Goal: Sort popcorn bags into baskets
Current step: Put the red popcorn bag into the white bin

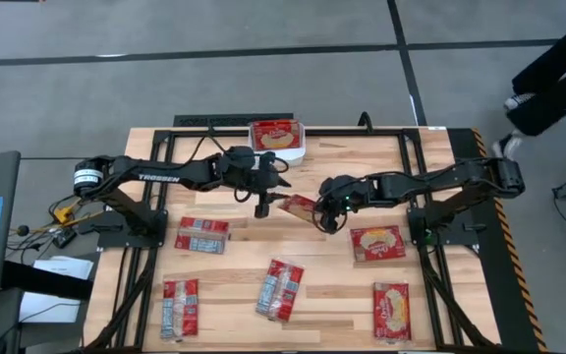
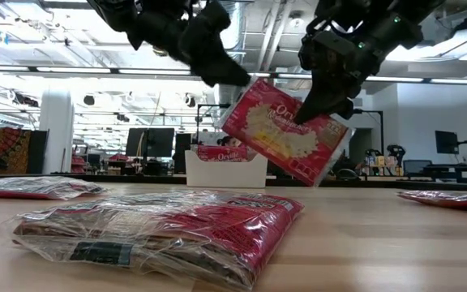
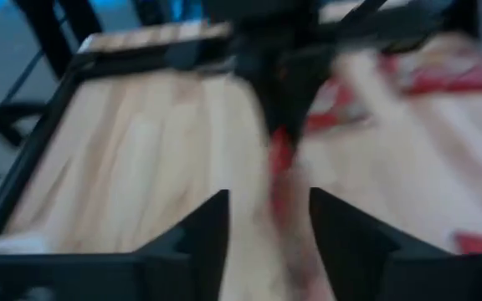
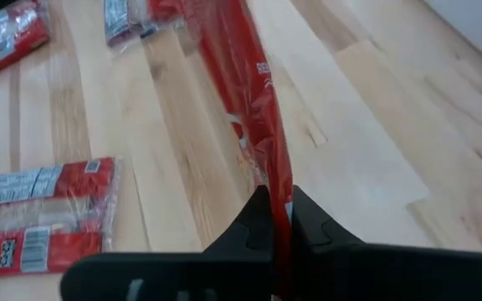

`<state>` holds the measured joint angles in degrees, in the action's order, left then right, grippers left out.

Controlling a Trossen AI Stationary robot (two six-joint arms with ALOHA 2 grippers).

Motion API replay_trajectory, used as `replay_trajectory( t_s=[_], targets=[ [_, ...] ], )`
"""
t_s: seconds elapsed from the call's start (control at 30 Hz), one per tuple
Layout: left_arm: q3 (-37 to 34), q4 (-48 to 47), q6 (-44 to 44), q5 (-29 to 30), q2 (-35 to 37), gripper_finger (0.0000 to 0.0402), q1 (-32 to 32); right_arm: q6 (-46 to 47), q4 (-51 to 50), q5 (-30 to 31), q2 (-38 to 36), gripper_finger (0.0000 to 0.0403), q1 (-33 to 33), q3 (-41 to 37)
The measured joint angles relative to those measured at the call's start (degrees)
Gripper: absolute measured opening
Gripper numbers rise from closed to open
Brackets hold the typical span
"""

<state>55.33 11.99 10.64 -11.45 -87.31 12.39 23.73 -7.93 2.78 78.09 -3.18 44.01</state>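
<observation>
Clenched on a flat red popcorn bag (image 1: 300,206) lifted above mid-table, the right gripper (image 1: 328,218) holds it toward the left gripper (image 1: 263,206), jaws parted beside it, seemingly handing over toward the white plastic basket (image 1: 276,140).

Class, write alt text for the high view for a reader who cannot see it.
Above a wooden table, the right gripper holds a popcorn bag near the left gripper. Five more bags lie flat on the table, and a white basket at the far edge holds another.
</observation>
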Motion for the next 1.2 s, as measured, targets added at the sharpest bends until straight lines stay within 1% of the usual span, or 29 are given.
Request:
replay_trajectory(
  t_s=[0.1,0.17,0.23,0.33,0.43,0.5,0.57,0.63,0.7,0.73,0.77,0.87,0.97,1.03,1.1,1.13,1.2],
  targets=[
    [0.11,1.82,-0.45,-2.78,-0.06,0.0216,-0.13,-0.02,0.88,0.05,0.0,0.0014,0.0,0.0],
    [0.17,2.85,-0.09,-2.85,-1.13,0.025,-0.36,-0.07,1.82,0.05,0.0,0.0014,0.01,0.01],
    [0.13,2.15,-0.14,-2.98,-2.01,0.0276,-0.36,-0.1,2.12,0.07,0.0,0.0014,0.02,0.02],
    [0.26,2.91,-0.3,-3.05,-4.04,0.0295,-0.38,-0.22,3.97,0.09,-0.02,0.0014,0.02,0.02],
    [0.26,4.39,-0.89,-2.13,-5.86,0.0293,-0.38,-0.43,3.75,0.07,-0.17,0.0014,0.05,0.39],
    [0.28,4.45,-1.1,-0.64,-6.09,0.0272,-0.38,-0.76,3.67,0.07,-0.16,0.0014,0.13,0.61],
    [0.95,4.79,-0.57,0.29,-6.63,0.0228,-0.4,-1.14,3.73,0.05,-0.18,0.0014,0.13,0.61],
    [1.04,4.04,0.07,-0.37,-6.64,0.0158,-0.38,-1.56,3.59,0.06,-0.18,0.0016,0.16,0.63],
    [1.11,4.19,2.06,-1.03,-6.63,0.0071,-0.36,-3.26,3.96,0.12,-0.18,0.0027,0.14,0.63],
    [1.14,4.4,2.8,-1.16,-6.62,0.0037,-0.28,-4.0,4.2,0.2,-0.18,0.0036,0.11,0.63],
    [1.14,4.56,2.87,-1.42,-6.62,0.0023,-0.06,-4.35,4.43,0.33,-0.18,0.0047,0.07,0.61],
    [1.14,5.38,2.33,-1.14,-6.56,0.0013,0.95,-5.61,5.66,0.43,-0.39,0.0088,-0.99,0.61],
    [0.95,5.89,0.63,-0.7,-6.09,0.0008,2.27,-5.75,5.39,0.76,-2.8,0.0135,-2.62,0.71],
    [0.44,6.65,-0.8,-0.76,-5.78,0.0008,3.3,-6.27,4.21,3.42,-5.22,0.0165,-3.08,0.39],
    [-0.98,7.51,-2.46,-1.26,-5.2,0.0006,4.35,-7.44,5.09,7.69,-7.83,0.0191,-2.76,-0.98],
    [-1.74,9.53,-3.23,-1.34,-5.2,0.0006,4.67,-7.78,6.28,9.74,-9.21,0.0202,-2.55,-2.13],
    [-4.24,14.81,-4.92,-1.44,-4.68,0.0005,5.62,-8.64,10.43,11.87,-11.88,0.0219,-2.19,-5.59]
  ],
)
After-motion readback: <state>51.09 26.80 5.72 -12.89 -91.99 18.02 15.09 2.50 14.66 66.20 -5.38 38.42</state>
